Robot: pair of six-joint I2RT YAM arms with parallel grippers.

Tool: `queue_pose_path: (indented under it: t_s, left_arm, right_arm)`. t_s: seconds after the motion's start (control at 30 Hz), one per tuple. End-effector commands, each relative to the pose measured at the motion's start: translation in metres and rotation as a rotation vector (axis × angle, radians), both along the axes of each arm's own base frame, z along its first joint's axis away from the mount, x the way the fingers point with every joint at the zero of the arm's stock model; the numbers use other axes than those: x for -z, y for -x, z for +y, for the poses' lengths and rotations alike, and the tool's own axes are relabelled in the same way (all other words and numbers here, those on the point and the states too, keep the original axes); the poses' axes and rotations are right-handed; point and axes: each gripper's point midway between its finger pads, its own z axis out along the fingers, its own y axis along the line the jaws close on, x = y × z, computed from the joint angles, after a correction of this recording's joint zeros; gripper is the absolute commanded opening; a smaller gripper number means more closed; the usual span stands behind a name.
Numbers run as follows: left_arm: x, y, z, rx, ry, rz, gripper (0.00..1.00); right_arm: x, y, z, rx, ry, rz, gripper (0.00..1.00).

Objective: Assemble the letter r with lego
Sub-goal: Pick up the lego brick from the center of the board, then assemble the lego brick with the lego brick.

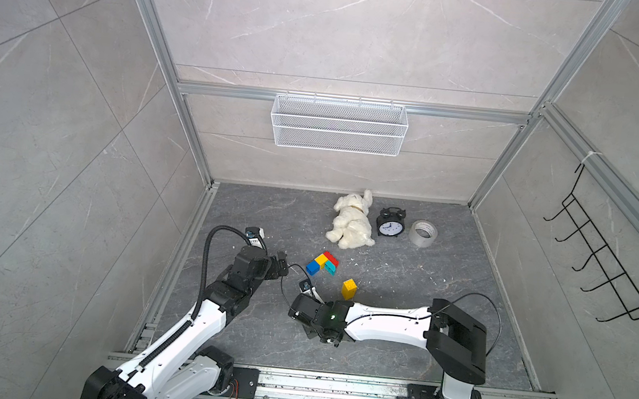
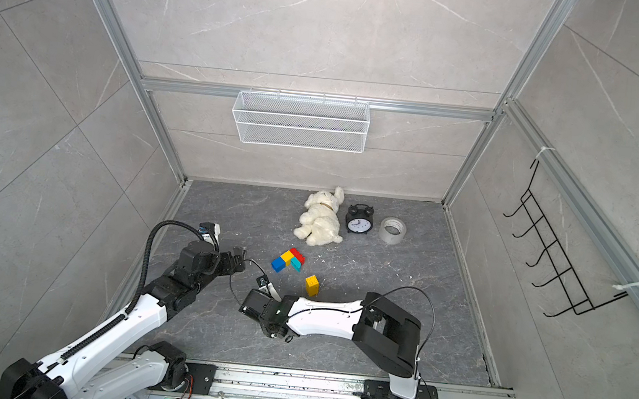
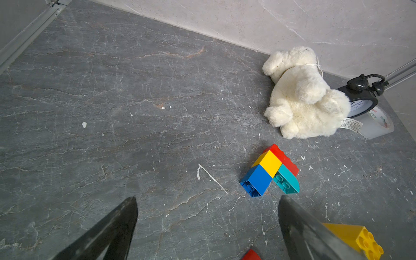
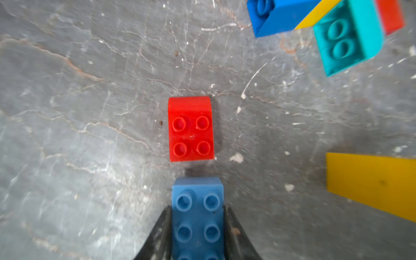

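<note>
Blue brick (image 4: 197,220) in R claw (image 4: 197,211); red brick (image 4: 191,129) near.

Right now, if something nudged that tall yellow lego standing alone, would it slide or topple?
It would probably tip: the yellow lego stands upright, taller than its footprint. It looks like hard moulded plastic, so likely stiff, not crushable. Its smooth sides on the smooth table suggest a low push might slide it instead.

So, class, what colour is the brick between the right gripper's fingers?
Blue. The brick shows best in the right wrist view.
</note>
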Motion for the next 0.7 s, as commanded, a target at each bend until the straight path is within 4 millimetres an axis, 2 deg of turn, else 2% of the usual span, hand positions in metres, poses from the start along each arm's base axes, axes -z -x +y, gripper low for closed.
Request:
queue_pose_path:
  t_s: [0.0, 0.13, 0.2, 0.33, 0.57, 0.67]
  left_arm:
    - [-0.013, -0.007, -0.004, 0.014, 0.045, -0.029, 1.00]
    - [0.000, -0.012, -0.008, 0.062, 0.170, 0.044, 0.93]
    - [0.009, -0.014, -0.014, 0.102, 0.244, 0.102, 0.89]
    - [0.028, -0.014, -0.030, 0.182, 0.303, 0.198, 0.87]
    - [0.058, -0.002, -0.055, 0.288, 0.397, 0.332, 0.85]
    - [0.071, 0.004, -0.056, 0.287, 0.407, 0.375, 0.82]
  right_arm:
    - [-0.023, -0.003, -0.005, -0.044, -0.010, -0.019, 0.30]
    - [-0.030, -0.011, 0.004, -0.089, -0.050, 0.000, 0.30]
    - [-0.027, -0.017, 0.008, -0.094, -0.060, 0.047, 0.30]
    - [-0.021, -0.020, 0.017, -0.099, -0.068, 0.121, 0.29]
    - [-0.016, -0.024, 0.022, -0.078, -0.037, 0.150, 0.29]
    - [-0.013, -0.025, 0.021, -0.055, -0.026, 0.155, 0.28]
